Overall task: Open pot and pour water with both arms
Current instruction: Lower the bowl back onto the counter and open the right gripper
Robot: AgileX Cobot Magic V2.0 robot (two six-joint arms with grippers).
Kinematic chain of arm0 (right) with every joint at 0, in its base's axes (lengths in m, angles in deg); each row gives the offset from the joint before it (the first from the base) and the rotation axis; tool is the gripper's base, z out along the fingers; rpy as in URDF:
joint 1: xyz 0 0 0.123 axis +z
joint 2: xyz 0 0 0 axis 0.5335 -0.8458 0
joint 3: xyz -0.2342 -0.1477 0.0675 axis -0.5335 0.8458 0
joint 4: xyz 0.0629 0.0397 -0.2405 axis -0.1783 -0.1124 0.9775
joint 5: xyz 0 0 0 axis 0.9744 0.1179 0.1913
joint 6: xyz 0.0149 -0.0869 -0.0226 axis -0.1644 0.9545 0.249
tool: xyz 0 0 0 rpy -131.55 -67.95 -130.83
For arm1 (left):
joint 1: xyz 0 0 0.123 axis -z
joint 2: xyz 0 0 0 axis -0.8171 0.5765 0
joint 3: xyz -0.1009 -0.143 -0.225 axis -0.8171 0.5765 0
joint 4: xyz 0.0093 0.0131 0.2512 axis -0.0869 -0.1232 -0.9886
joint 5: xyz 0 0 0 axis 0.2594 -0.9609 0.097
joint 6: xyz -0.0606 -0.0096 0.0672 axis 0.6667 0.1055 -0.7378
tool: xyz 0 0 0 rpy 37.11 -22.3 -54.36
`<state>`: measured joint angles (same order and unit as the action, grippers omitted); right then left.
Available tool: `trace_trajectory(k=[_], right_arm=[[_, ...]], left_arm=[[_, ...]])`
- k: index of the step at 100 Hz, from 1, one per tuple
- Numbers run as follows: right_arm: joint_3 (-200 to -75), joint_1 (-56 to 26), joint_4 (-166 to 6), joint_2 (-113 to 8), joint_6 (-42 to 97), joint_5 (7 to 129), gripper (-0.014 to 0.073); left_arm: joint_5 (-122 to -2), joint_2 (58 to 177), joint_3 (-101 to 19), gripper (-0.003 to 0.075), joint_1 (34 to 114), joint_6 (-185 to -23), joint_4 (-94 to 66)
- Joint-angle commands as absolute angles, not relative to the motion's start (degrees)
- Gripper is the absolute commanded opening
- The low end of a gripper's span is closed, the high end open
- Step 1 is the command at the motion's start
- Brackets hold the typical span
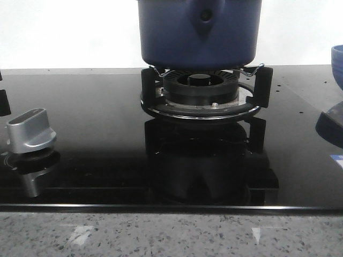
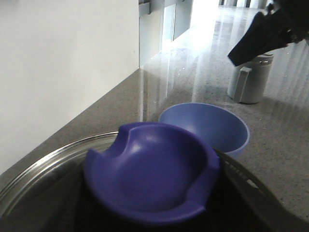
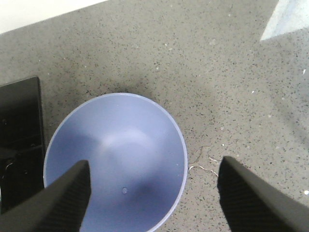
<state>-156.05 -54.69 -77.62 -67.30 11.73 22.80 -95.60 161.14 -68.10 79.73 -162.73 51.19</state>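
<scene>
Dark blue pot (image 1: 199, 33) sits on the burner grate (image 1: 201, 91) at the far centre of the black glass hob (image 1: 107, 144), front view. Pointed handle bracket with round rivet (image 1: 204, 16) faces the camera. Pot top is cut off by the frame edge, so whether the pot is covered there cannot be told. Silver control knob (image 1: 29, 131) at the near left of the hob, mirrored in the glass. Speckled grey counter (image 1: 171, 235) runs along the near edge. Light blue bowl (image 1: 337, 67) peeks in at the far right edge.

Left wrist view: a dark blue scalloped knob (image 2: 152, 176) on a glass lid (image 2: 43, 169) with metal rim fills the lower frame, right up against the camera. Left gripper fingers are not clearly visible, so cannot tell if it is clamped on the knob. Beyond the lid sits the light blue bowl (image 2: 205, 128), and further off a grey mug-like container (image 2: 251, 77) on the counter. A dark arm part (image 2: 265, 31) shows at the upper edge.

Right wrist view: right gripper (image 3: 154, 193) hangs above the light blue bowl (image 3: 116, 159), fingers (image 3: 63, 203) spread wide, nothing between them. The bowl looks dry, sits on the speckled counter just beside the hob edge (image 3: 19, 140).
</scene>
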Motion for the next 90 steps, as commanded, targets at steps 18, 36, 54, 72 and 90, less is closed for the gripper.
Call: trace_trajectory(k=[18,36,54,72,90], right_arm=[[-157.89,-54.98,-78.86,-65.27,11.74,25.25,0.0497],[-157.89,-54.98,-79.00,-65.27,11.74,25.69,0.0497],[-157.89,-54.98,-79.00,-65.27,11.74,25.69,0.0497],[-157.89,-54.98,-79.00,-65.27,11.74,25.85,0.0497],[-157.89,-54.98,-79.00,-65.27,11.74,25.97,0.0497]], left_arm=[[-95.23,158.56,-70.41,0.0368,80.16,-164.55,57.74],[-95.33,159.67,-70.41,0.0368,80.67,-164.55,57.99],[-95.45,160.40,-70.41,0.0368,80.67,-164.55,58.43],[-94.48,160.40,-70.41,0.0368,80.67,-164.55,58.18],[-94.50,160.40,-70.41,0.0368,80.57,-164.55,58.18]])
